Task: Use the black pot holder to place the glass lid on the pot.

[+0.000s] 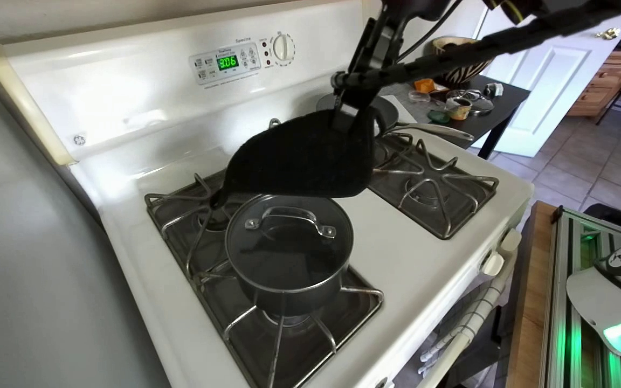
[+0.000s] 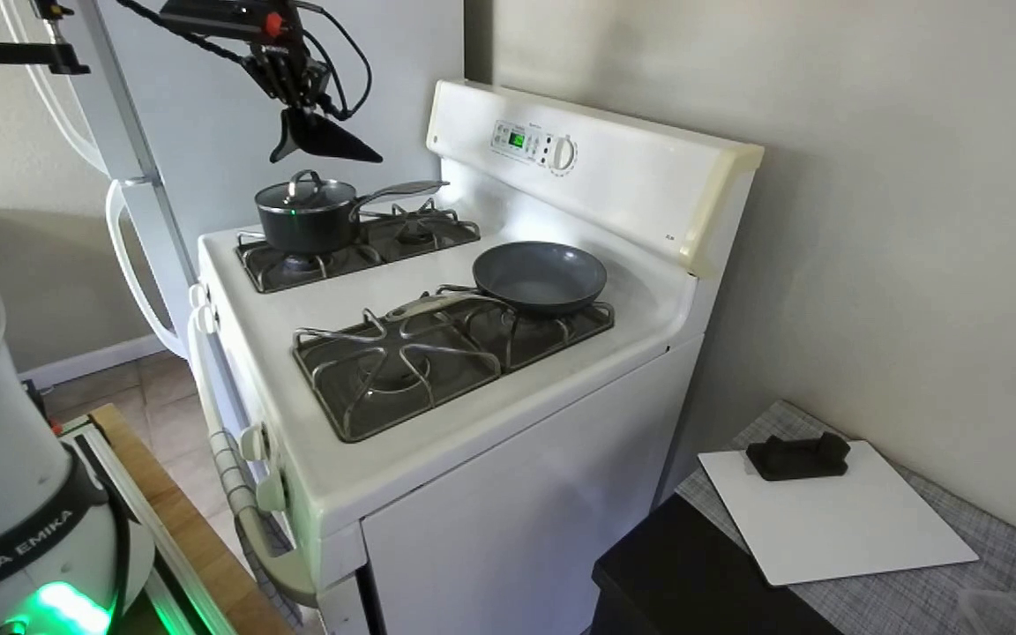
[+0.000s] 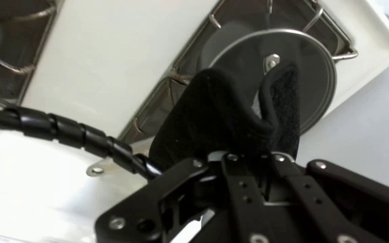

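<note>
Hanging above the stove (image 1: 397, 258), the black pot holder (image 1: 299, 156) was pinched by the gripper (image 1: 345, 118); the jaws were pressed together upon the cloth, near one of its edges, and the remaining part was stretched out away from them. In the wrist view, the cloth was seen to be bent into a fold, and a portion of the glass lid (image 1: 289, 253) was covered by it. In an exterior view, however, a gap was shown between the two — the cloth was held above, and the lid was found below.

The lid itself was set upon the pot (image 1: 294, 302), and it was seen level, with its metal rim laid along the rim of the pot and its arched silver handle turned upward. By a front burner grate (image 1: 277, 345) the pot was supported, on the side of the stove that was bordered by the refrigerator (image 2: 208, 150). The long handle of the pot was directed toward the back panel (image 2: 614, 194) of the stove.

On the opposite side, the frying pan (image 2: 540, 275) was placed at the rear, with its handle pointed to the front. Over the oven handle (image 1: 447, 355) a checked towel (image 1: 480, 310) was hung. Beside the stove, a white board (image 2: 843, 538) was laid, and on it a small black object (image 2: 797, 459) was put, of which the kind could not be determined.
</note>
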Motion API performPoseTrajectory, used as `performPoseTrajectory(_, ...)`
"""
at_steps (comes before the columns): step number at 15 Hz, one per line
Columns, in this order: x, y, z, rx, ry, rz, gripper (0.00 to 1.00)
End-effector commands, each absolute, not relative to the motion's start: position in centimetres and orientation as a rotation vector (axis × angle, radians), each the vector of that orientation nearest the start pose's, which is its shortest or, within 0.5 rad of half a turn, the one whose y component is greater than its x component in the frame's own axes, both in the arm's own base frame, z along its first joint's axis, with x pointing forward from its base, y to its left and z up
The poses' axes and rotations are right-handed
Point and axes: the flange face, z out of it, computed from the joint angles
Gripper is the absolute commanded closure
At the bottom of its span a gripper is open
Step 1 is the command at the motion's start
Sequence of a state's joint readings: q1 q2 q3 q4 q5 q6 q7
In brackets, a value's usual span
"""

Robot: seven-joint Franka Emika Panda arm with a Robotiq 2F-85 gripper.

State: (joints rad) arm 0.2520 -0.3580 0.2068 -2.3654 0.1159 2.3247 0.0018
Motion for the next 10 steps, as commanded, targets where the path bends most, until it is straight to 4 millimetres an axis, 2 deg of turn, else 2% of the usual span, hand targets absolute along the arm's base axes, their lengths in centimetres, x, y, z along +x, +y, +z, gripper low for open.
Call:
performPoseTrajectory(1,39.0,17.4,47.8,-3.012,-0.392,-0.381,0.99)
performPoseTrajectory(6,38.5,13.1,45.0,-3.046,-0.228,-0.315,0.99)
performPoseTrajectory(10,39.3,11.1,42.8,-3.052,-0.158,-0.293,0.99)
